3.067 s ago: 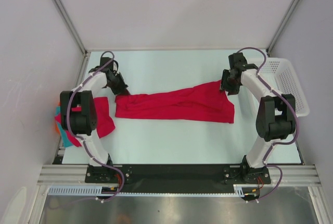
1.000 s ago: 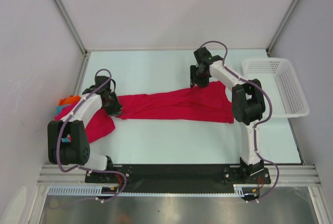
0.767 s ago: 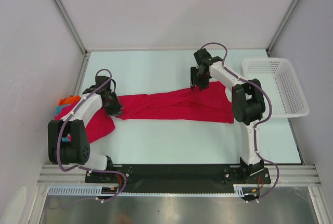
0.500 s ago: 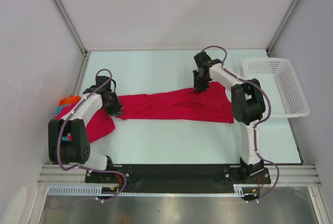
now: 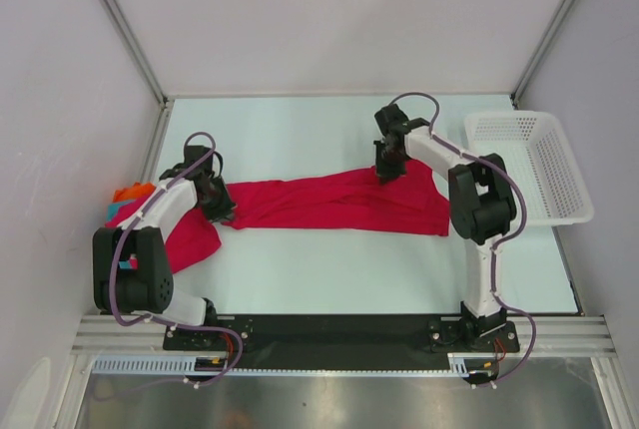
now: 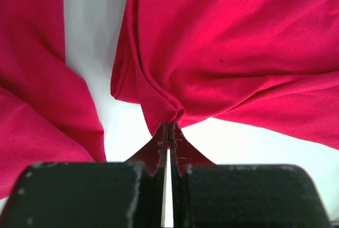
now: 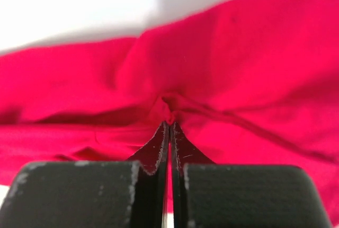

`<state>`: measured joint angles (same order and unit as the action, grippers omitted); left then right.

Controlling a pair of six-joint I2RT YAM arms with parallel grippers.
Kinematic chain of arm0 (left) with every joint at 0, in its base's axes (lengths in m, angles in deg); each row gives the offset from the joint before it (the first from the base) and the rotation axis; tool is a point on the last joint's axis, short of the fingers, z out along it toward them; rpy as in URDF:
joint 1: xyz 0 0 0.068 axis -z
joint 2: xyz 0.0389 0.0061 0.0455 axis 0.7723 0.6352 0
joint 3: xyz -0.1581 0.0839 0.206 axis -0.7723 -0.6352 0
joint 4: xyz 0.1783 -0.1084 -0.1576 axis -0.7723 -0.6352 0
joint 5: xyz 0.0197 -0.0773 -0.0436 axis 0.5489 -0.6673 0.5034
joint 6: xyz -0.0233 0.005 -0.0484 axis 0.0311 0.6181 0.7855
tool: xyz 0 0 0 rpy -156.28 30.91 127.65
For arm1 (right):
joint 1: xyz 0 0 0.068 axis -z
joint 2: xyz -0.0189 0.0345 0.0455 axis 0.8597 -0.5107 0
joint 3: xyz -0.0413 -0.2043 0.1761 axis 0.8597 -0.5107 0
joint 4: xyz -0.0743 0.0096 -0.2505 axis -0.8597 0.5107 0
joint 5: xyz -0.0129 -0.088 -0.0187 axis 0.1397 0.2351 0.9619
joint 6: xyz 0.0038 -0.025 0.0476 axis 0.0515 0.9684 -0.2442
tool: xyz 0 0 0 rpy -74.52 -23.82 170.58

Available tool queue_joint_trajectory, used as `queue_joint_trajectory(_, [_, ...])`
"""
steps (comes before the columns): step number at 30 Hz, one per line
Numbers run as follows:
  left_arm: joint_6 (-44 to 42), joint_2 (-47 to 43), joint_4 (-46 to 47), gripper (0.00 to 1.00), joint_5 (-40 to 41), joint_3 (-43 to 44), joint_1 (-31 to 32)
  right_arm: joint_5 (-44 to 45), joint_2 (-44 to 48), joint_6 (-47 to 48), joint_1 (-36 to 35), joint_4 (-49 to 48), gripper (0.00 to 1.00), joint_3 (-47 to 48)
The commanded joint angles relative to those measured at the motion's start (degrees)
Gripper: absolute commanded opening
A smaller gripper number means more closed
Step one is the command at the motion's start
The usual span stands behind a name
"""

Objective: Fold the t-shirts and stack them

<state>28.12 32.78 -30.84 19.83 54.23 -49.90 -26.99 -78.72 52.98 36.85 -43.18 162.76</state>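
The red shirt (image 5: 329, 205) lies stretched across the worktop (image 5: 300, 135); left fingers (image 6: 152, 154) clamp its left end, right fingers (image 7: 154, 151) a fold short of its far edge.

orange garment (image 5: 129, 192) half hidden, shirt (image 7: 249, 47) edge blurred

This is a robotics lab test cell. Plain white panel walls (image 5: 329, 20) close in a pale bench (image 5: 300, 269) on three sides, joined by bare aluminium frame posts (image 5: 120, 25). The cabled left arm (image 5: 165, 205) and right arm (image 5: 439, 152) are bolted to a black base plate (image 5: 339, 329) along the lower part of the top view. Below it are a slotted cable duct (image 5: 150, 364) and a brushed metal sheet (image 5: 339, 399).
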Motion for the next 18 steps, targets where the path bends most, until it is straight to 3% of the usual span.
queue_joint_trajectory(1, [-1.3, -0.7, 1.2, 0.02, -1.0, 1.1, -0.3, 3.8, 8.9, -0.6, -1.6, 0.2, 0.0, -3.1])
queue_joint_trajectory(18, [-1.7, -1.4, 2.6, 0.02, -2.6, -0.5, -0.4, 10.0, 21.3, -5.5, -10.5, 0.2, 0.0, -18.6])
